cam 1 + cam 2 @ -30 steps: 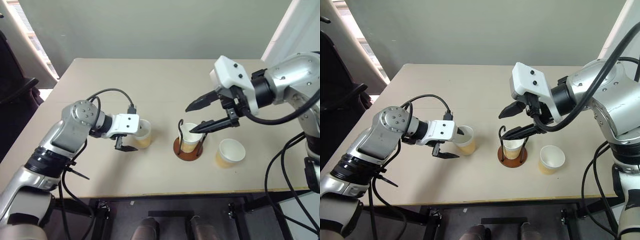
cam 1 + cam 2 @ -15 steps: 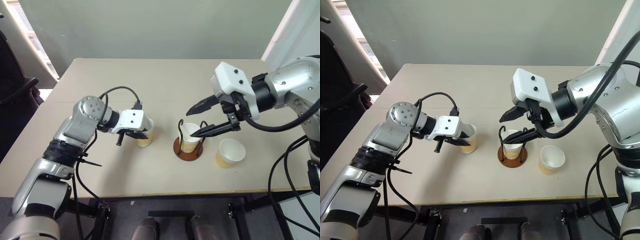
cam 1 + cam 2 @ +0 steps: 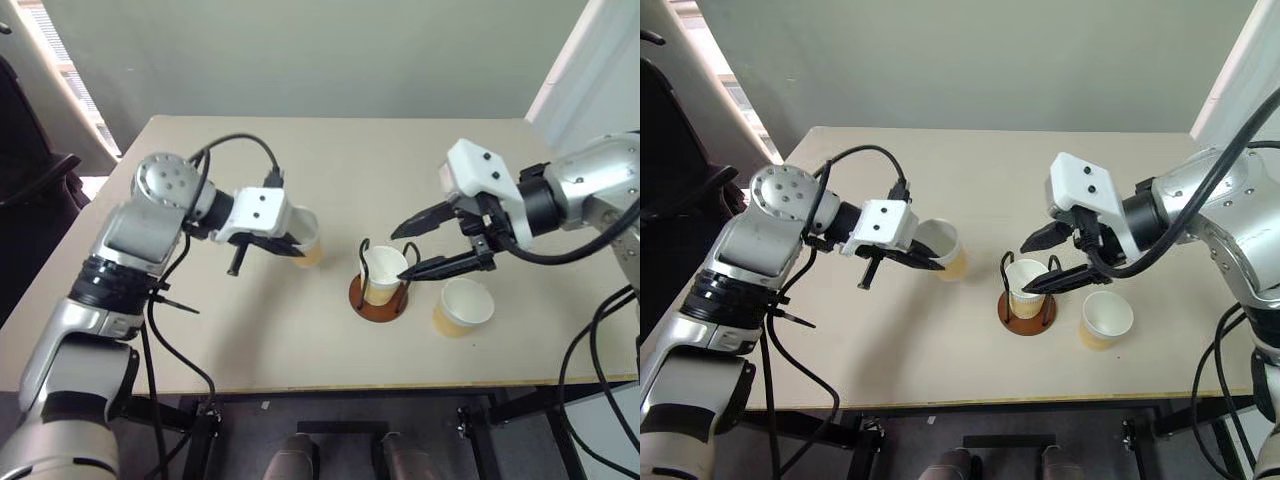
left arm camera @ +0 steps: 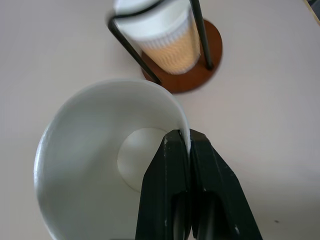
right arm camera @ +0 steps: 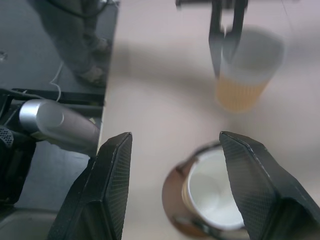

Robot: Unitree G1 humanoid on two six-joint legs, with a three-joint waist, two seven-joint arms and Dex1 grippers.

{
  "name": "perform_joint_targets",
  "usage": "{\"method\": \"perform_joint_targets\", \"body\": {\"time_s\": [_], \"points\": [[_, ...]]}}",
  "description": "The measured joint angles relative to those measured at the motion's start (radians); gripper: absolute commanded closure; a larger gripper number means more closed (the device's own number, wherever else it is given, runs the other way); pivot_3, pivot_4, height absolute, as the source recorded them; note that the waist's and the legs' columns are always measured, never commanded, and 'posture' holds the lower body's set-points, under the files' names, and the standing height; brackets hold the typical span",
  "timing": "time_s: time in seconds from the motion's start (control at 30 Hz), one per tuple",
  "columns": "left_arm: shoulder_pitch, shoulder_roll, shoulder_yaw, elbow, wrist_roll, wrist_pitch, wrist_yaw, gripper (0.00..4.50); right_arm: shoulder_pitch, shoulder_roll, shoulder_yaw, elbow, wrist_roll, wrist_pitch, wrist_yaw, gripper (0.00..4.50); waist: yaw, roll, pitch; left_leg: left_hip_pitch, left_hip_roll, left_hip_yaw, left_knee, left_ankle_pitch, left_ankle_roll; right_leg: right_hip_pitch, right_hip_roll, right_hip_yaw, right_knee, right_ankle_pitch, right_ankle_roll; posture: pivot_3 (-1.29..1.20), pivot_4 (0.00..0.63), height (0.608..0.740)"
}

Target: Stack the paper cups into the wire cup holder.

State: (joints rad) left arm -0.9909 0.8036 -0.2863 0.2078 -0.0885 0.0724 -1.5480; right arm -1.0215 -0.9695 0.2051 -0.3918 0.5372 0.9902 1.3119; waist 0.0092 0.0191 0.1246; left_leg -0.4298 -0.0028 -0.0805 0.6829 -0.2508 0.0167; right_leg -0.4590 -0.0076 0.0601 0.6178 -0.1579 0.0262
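You are looking down on a tan table (image 3: 330,160) with both arms reaching in over it. Your left gripper (image 3: 928,262) is pinching the wall of one paper cup (image 3: 941,246), its two fingers (image 4: 175,190) pressed together on the rim, one inside and one outside. That cup is sitting tilted and seems to be hanging just clear of the table, though the head views are not making the gap plain. It is hanging to the left of the holder (image 3: 377,296), near it but apart. Your right gripper (image 3: 432,246) is hovering over the holder's right side with its fingers partly open and nothing between them. The holder is standing near the middle of the table's near half, its red-brown disc flat and its black wire loops upright. A second cup (image 3: 383,272) is sitting upright inside those loops. The third cup (image 3: 462,306) is standing upright on the table just right of the holder.
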Motion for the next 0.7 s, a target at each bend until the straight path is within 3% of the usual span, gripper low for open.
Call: {"method": "perform_joint_targets", "body": {"time_s": [0.23, 0.43, 0.7], "points": [[-0.067, -0.026, 0.019, -0.014, -0.044, 0.013, 0.006, 4.46, 0.045, -0.052, -0.037, 0.025, 0.000, -0.002, -0.030, 1.63, 0.001, 0.000, 0.000, 0.000, 0.000, 0.000, 0.000, 0.000, 0.000, 0.000, 0.000, 0.000, -0.001, 0.002, 0.004, 0.00, 0.150, 0.740], [-0.178, -0.110, 0.032, -0.014, -0.140, 0.075, -0.019, 4.46, 0.120, -0.145, -0.088, 0.036, 0.010, -0.003, -0.025, 1.63, 0.007, 0.000, 0.000, -0.003, 0.000, 0.001, 0.001, -0.001, 0.002, 0.001, -0.001, 0.000, -0.006, 0.006, 0.009, 0.00, 0.150, 0.740], [-0.295, -0.201, -0.015, -0.012, -0.277, 0.115, -0.027, 4.46, 0.172, -0.177, -0.149, 0.017, 0.053, 0.016, -0.039, 1.63, 0.009, 0.000, 0.000, -0.005, 0.000, 0.001, 0.002, -0.001, 0.002, 0.001, -0.001, 0.000, -0.007, 0.006, 0.012, 0.00, 0.150, 0.740]]}}
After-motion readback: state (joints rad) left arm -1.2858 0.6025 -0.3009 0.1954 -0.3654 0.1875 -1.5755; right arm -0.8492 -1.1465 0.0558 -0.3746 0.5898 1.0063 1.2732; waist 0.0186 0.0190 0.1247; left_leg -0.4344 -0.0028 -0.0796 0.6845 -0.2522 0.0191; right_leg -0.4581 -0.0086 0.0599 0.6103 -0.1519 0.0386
